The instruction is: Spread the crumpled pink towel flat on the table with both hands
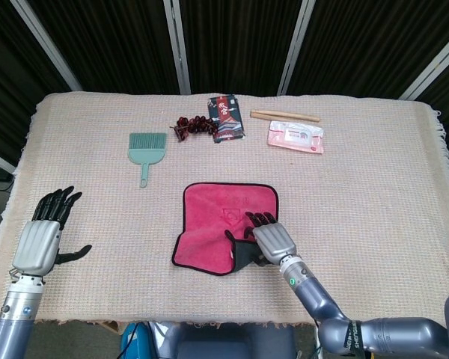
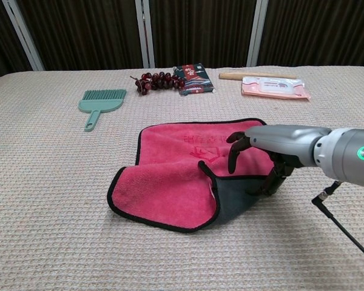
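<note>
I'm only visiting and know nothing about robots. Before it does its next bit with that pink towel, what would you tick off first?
1. Right hand over the folded corner: ok; it hovers above the grey flap of the pink towel.
2. Right hand actually gripping the flap: cannot tell; the fingertips hang just over the cloth in the chest view.
3. Left hand ready to help: not ok; it is open and far out near the table's left edge, well clear of the towel.
4. Towel flat: not ok; one corner is folded over, grey underside up.
5. Room to unfold: ok; the green brush and the wipes packet lie well beyond the towel.
</note>
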Robot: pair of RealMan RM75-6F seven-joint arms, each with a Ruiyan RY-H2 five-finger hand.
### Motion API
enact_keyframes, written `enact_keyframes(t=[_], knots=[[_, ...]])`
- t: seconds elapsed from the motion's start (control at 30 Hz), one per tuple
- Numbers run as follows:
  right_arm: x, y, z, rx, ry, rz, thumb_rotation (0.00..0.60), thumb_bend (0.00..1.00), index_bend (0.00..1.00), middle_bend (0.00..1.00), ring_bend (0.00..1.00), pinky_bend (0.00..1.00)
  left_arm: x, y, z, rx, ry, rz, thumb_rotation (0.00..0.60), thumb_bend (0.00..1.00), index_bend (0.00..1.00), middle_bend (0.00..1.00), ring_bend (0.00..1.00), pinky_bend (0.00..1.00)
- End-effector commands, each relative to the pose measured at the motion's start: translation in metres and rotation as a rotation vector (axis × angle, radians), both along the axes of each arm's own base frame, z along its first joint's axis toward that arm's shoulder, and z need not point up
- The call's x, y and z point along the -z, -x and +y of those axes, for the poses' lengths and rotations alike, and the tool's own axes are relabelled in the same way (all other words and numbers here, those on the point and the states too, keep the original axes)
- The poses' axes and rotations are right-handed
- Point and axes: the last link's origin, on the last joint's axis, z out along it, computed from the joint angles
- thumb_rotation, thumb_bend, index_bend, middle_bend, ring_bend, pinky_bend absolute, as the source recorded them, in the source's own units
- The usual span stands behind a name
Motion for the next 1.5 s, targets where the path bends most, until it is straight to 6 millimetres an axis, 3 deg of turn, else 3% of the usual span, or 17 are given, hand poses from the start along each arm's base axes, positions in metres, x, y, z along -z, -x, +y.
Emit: enact_keyframes(t=[0.03, 0.47, 0.7, 0.87, 1.07, 1.27, 1.5], knots=[[0.003, 0.0, -0.005, 0.001, 0.012, 0.02, 0.6, 0.4, 0.36, 0.0, 0.0, 0.0, 0.001, 0.0, 0.0, 0.0, 0.005, -0.002, 0.6, 0.09, 0.1, 0.02, 0.0, 0.0], [0.006, 0.002, 0.001, 0.01, 0.001, 0.092, 0.6, 0.45, 0.34, 0.0, 0.0, 0.0, 0.002, 0.002, 0.0, -0.002, 0.013, -0.021, 0.6, 0.09, 0.11, 0.01, 0.0, 0.0], [0.006, -0.009, 0.008, -0.003, -0.011, 0.074, 0.6, 0.45, 0.35, 0.0, 0.0, 0.0, 0.001, 0.001, -0.001, 0.002, 0.021, -0.038, 0.6, 0.09, 0.11, 0.01, 0.0, 0.0], [0.012, -0.018, 0.014, -0.016, -0.01, 0.052, 0.6, 0.45, 0.38, 0.0, 0.0, 0.0, 0.002, 0.001, -0.001, 0.004, 0.026, -0.042, 0.6, 0.09, 0.11, 0.01, 0.0, 0.0], [0.018, -0.012, 0.017, 0.005, -0.011, 0.06, 0.6, 0.45, 0.46, 0.02, 0.0, 0.0, 0.0, 0.002, -0.001, 0.003, 0.022, -0.052, 0.6, 0.09, 0.11, 0.01, 0.0, 0.0], [0.023, -0.013, 0.019, 0.002, -0.012, 0.049, 0.6, 0.53, 0.54, 0.07, 0.0, 0.0, 0.0, 0.002, 0.0, 0.001, 0.028, -0.06, 0.6, 0.09, 0.12, 0.01, 0.0, 0.0], [0.019, -0.017, 0.022, -0.012, -0.009, 0.04, 0.6, 0.62, 0.55, 0.08, 0.0, 0.0, 0.001, 0.002, -0.001, 0.0, 0.032, -0.064, 0.6, 0.09, 0.12, 0.01, 0.0, 0.0]])
